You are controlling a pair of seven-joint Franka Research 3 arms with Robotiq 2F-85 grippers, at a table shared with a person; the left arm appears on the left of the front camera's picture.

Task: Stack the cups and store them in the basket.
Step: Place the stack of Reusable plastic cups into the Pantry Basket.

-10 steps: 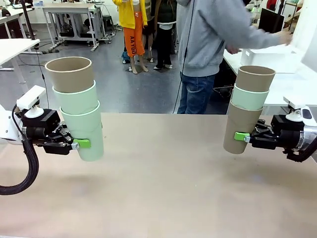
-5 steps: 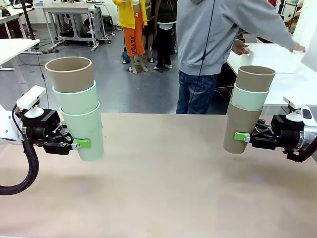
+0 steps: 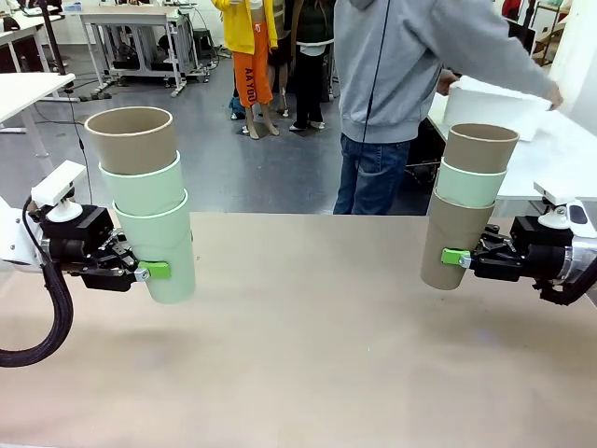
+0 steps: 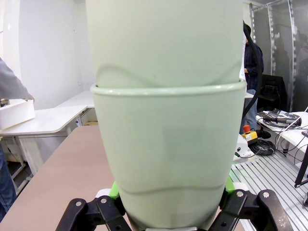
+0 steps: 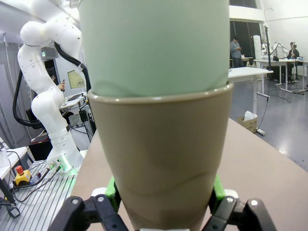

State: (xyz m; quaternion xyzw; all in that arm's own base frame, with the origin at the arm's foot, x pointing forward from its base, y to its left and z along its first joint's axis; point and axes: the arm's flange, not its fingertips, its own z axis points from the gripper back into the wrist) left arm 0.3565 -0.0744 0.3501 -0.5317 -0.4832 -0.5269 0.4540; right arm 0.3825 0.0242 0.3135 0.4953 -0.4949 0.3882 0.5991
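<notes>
Front view: the table lies bare between the arms. Beyond its far edge the person reaches to a side table on the right and has hold of the basket, which looks tipped up and is well apart from both arms. I'd judge it is being fetched so the cups have somewhere to go. Each arm holds a stack of three upright, clear of the table. The left stack runs mint, mint, tan from the bottom; the right stack runs tan, mint, tan. Gripping low, by the bottom cup, leaves the open mouths free, so one stack could drop into the other. The left gripper is clamped tight across its bottom mint cup, and the right gripper is closed likewise on its bottom tan cup; the wrist views show green pads pressed to either side of each cup
</notes>
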